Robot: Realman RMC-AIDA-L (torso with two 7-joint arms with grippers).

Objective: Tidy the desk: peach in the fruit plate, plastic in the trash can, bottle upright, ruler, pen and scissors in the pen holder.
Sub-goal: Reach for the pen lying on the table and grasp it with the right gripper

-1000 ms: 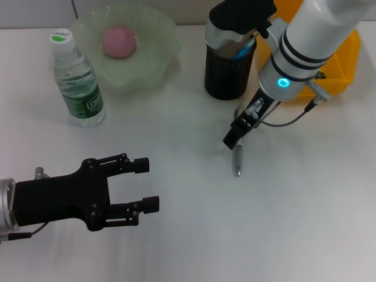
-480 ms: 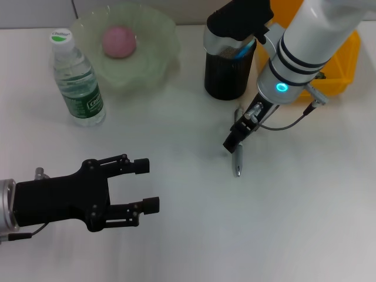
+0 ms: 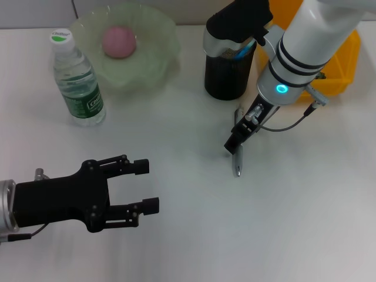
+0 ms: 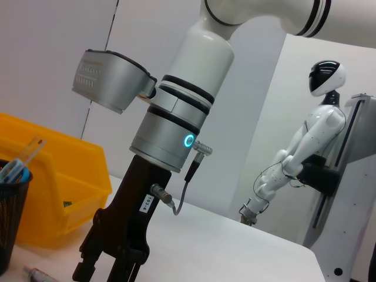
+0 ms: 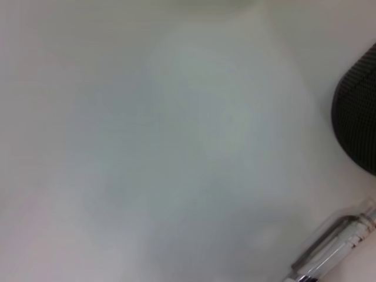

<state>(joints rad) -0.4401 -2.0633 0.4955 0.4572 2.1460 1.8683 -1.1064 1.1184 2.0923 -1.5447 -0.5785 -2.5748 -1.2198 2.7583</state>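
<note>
The right gripper hangs low over the desk right at the upper end of the pen, which lies flat with its tip pointing away from the pen holder; its fingers are apart. Just behind that claw stands the pen holder with blue handles and a clear ruler poking out, the trash can beside it, and farther off the peach sits in the fruit plate next to the upright bottle. The left gripper rests well apart from all of this, its 2 fingers spread with nothing between them.
</note>
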